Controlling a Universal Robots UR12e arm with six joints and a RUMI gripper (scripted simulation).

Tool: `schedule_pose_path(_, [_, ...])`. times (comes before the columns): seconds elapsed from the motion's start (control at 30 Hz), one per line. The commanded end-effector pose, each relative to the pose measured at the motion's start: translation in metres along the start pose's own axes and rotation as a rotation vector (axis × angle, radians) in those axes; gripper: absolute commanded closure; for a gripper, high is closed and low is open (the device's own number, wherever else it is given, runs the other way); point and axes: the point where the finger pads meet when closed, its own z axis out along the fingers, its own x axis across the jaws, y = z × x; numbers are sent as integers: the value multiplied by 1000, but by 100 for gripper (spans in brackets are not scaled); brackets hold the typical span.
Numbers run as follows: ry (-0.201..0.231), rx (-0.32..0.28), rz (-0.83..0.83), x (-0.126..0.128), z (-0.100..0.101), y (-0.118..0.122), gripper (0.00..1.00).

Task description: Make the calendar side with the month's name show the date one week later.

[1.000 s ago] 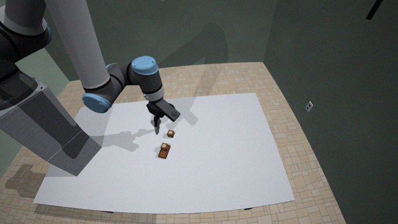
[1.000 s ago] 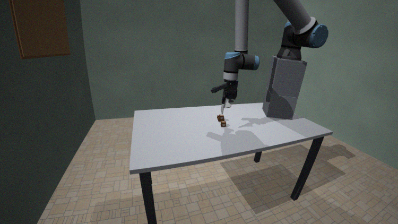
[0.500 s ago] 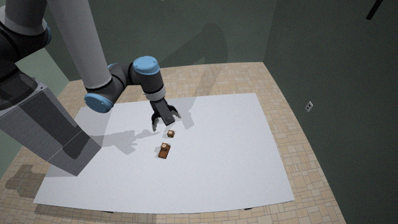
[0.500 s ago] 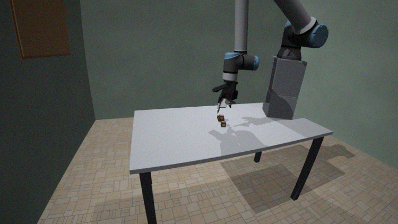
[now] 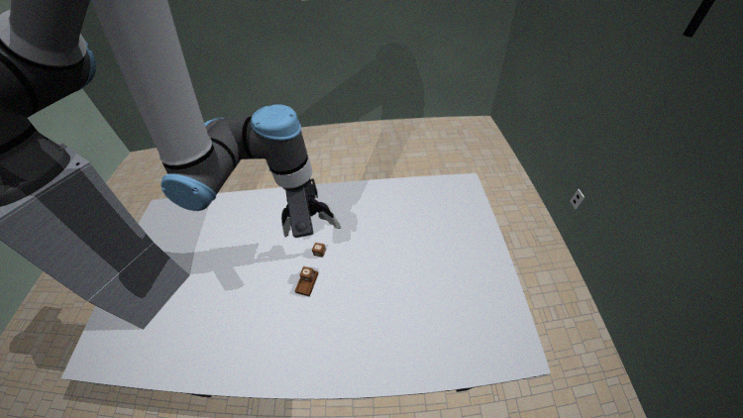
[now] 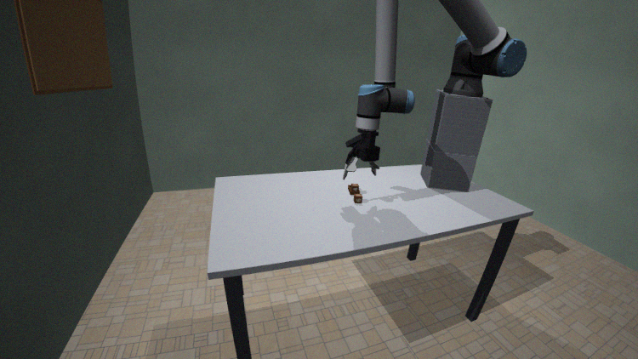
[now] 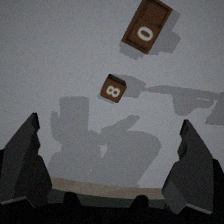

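Sitting leftmost in the top view, tray (image 5: 304,287) (image 6: 350,190) (image 7: 154,15): flat on the surface (image 5: 415,285) (image 6: 276,213) (image 7: 50,60), one half bare; probably light enough to skid if nudged. Month's name and today's date not readable.
0 cube (image 5: 306,271) (image 6: 355,187) (image 7: 145,33): at one end of the tray, 0 facing up; probably stiff and light, best taken by opposite faces above the rim, then lifted straight to avoid dragging the tray.
Jaws (image 5: 311,231) (image 6: 359,176): wide open above the surface, gripping nothing, apart from both cubes.
8 cube (image 5: 318,249) (image 6: 358,198) (image 7: 113,91): outside the tray, near the 0 end, 8 facing up, skewed in the wrist view. Likely wood-like, hard, not fragile; perhaps a little slick on smooth faces.
8 cube hold: opposite side faces, pads square and centred, modest squeeze; likely to twist or pop out if pinched across corners.
Likely next: turning to match the 8 cube, then lowering; upright digits to be checked before seating.

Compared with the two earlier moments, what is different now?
The gripper has turned about its vertical axis, its fingers now spread to both sides in the top view. Nothing was taken hold of. The loose cube and the tray with its cube stayed put.
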Motion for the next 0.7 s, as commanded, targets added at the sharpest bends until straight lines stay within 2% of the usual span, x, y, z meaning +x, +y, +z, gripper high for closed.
schedule_pose_path(0.0, [1, 5, 153, -1, 2, 2, 0])
schedule_pose_path(0.17, [1, 5, 284, 0, 2, 3, 0])
schedule_pose_path(0.67, [1, 5, 407, 1, 3, 4, 0])
